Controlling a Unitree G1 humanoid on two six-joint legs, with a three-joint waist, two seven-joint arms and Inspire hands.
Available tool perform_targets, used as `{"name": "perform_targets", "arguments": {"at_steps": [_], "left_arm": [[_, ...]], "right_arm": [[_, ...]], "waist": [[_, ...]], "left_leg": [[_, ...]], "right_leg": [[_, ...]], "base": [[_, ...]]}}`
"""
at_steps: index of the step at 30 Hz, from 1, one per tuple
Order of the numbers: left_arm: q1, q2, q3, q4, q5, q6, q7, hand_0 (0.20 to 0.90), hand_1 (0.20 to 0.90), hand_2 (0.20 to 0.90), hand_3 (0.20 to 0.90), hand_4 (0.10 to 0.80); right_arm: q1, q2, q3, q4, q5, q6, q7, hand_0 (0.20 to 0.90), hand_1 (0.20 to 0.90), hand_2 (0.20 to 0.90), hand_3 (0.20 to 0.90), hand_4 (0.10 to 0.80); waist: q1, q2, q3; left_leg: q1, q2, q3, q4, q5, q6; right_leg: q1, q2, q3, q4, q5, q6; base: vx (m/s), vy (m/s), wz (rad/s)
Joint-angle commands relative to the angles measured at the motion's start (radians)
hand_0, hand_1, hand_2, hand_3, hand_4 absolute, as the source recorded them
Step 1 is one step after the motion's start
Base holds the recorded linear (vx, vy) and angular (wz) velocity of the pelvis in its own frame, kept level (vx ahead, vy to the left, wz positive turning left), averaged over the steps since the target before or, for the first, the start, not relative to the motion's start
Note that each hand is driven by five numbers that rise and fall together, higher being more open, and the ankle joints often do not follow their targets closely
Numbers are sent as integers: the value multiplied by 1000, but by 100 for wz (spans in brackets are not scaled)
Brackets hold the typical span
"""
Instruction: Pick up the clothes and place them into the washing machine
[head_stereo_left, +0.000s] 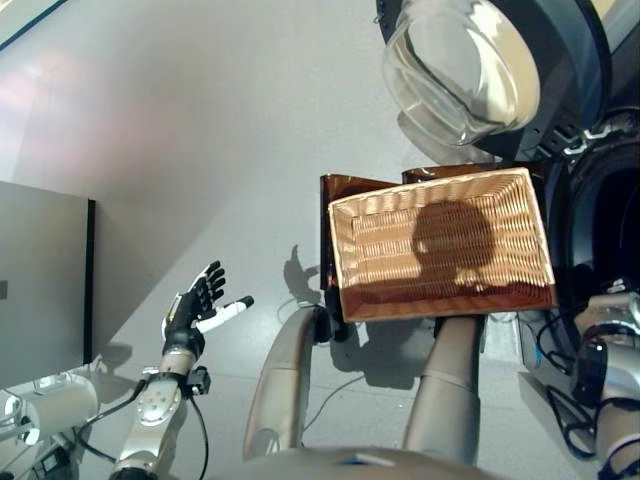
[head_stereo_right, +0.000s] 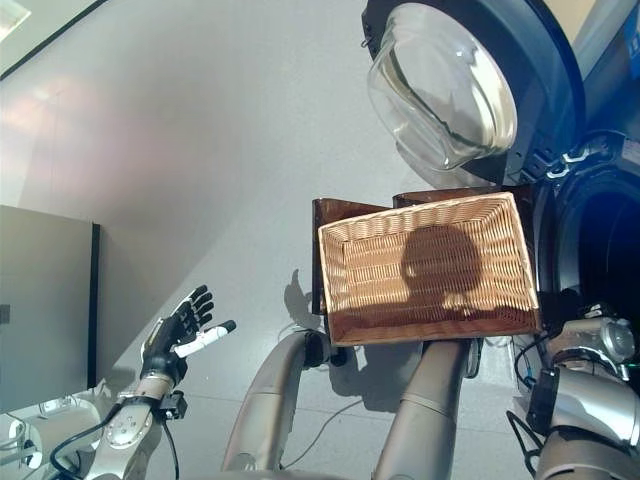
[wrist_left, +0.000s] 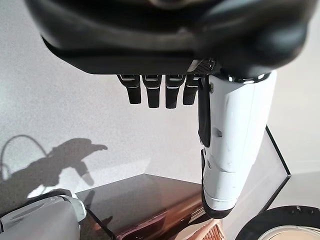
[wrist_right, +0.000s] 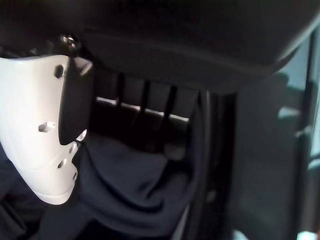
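The shallow wicker basket (head_stereo_left: 430, 192) rests empty on the low dark brown box (head_stereo_left: 345, 186) beside the washing machine (head_stereo_left: 605, 215). A dark navy cloth (wrist_right: 135, 200) lies inside the machine's drum. My right arm reaches into the drum opening. In the right wrist view my right hand (wrist_right: 45, 125) is over that cloth, its fingers (wrist_right: 150, 97) curled closed and the white-covered thumb apart from them, holding nothing. My left hand (head_stereo_left: 195, 305) is open and empty in the air at the lower left, well away from the basket; it also shows in the left wrist view (wrist_left: 235, 145).
The machine's round glass door (head_stereo_left: 460, 70) stands swung open above the basket. A grey cabinet (head_stereo_left: 40, 280) stands at the far left. Grey floor (head_stereo_left: 200, 150) spreads between the cabinet and the box.
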Motion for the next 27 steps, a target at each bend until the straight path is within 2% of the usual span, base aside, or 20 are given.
{"name": "perform_targets", "arguments": {"at_steps": [1,2,3,4,5,7,10,11,15,24,25,26,27], "left_arm": [[38,71,83,1,-51,-67,41,900,900,900,900,800],[37,71,83,2,-52,-66,40,900,900,900,900,800],[38,75,80,0,-53,-66,40,900,900,900,900,800],[40,78,84,3,-55,-68,42,900,900,900,900,800],[41,81,82,-1,-56,-66,43,900,900,900,900,800],[41,87,87,5,-55,-61,43,900,900,900,900,800],[48,90,102,4,-62,-60,46,900,900,900,900,800],[56,91,109,4,-69,-63,50,900,900,900,900,800],[55,87,105,25,-66,-68,54,900,900,900,900,800],[33,93,116,27,-59,-79,59,900,900,900,900,800],[33,91,119,27,-58,-78,60,900,900,900,900,800],[32,92,121,26,-56,-77,61,900,900,900,900,800],[30,92,125,29,-58,-77,62,900,900,900,900,800]], "right_arm": [[24,-114,-38,-24,24,-167,-75,200,200,200,200,300],[23,-114,-38,-25,23,-167,-77,200,200,200,200,300],[23,-137,-53,-27,27,-171,-81,200,200,200,200,300],[21,-152,-66,-27,33,-193,-97,200,200,200,200,300],[21,-167,-76,-35,42,-198,-102,200,200,200,200,300],[27,-218,-99,-23,42,-207,-117,200,200,200,200,300],[28,-248,-108,-32,59,-227,-114,200,200,200,200,300],[32,-251,-103,-59,35,-255,-130,200,200,200,200,300],[46,-238,-92,-98,-44,-242,-161,200,200,200,200,300],[28,-212,-68,-99,1,-253,-114,200,200,200,200,300],[32,-205,-66,-101,7,-252,-105,507,507,507,507,520],[33,-202,-66,-99,10,-248,-101,900,900,900,900,800],[32,-197,-64,-94,10,-248,-100,900,900,900,900,800]], "waist": [[-29,20,-36],[-25,20,-41],[-31,21,-37],[-31,22,-43],[-35,22,-41],[-40,21,-45],[-46,16,-51],[-47,14,-52],[-47,11,-52],[-46,3,-50],[-47,2,-49],[-47,2,-49],[-46,2,-50]], "left_leg": [[51,-7,-1,-86,27,-10],[59,-11,-11,-83,7,-15],[52,-8,-2,-90,31,-11],[60,-11,-11,-89,13,-15],[54,-7,-3,-95,32,-12],[54,-5,-6,-95,32,-14],[55,-2,-5,-98,31,-16],[56,-1,-3,-99,32,-16],[55,1,-4,-101,33,-16],[49,5,-3,-93,29,-15],[48,5,-3,-93,29,-15],[47,6,-3,-92,29,-15],[47,6,-3,-90,29,-15]], "right_leg": [[-13,29,-30,-46,105,-127],[-7,30,-25,-39,84,-122],[-15,28,-30,-46,107,-126],[-9,30,-25,-39,88,-122],[-13,28,-29,-48,106,-126],[-13,28,-32,-47,105,-126],[-15,32,-30,-49,107,-126],[-17,34,-31,-49,108,-127],[-18,38,-30,-50,111,-126],[-23,41,-31,-48,114,-126],[-24,42,-31,-47,113,-126],[-24,42,-32,-46,112,-127],[-24,43,-31,-46,112,-127]], "base": [[95,-12,-1],[0,0,0],[77,-2,3],[-85,-1,4],[14,-3,5],[-29,-4,1],[0,0,0],[0,0,0],[-9,-1,-5],[-2,-1,-1],[0,0,0],[0,0,0],[0,0,0]]}}
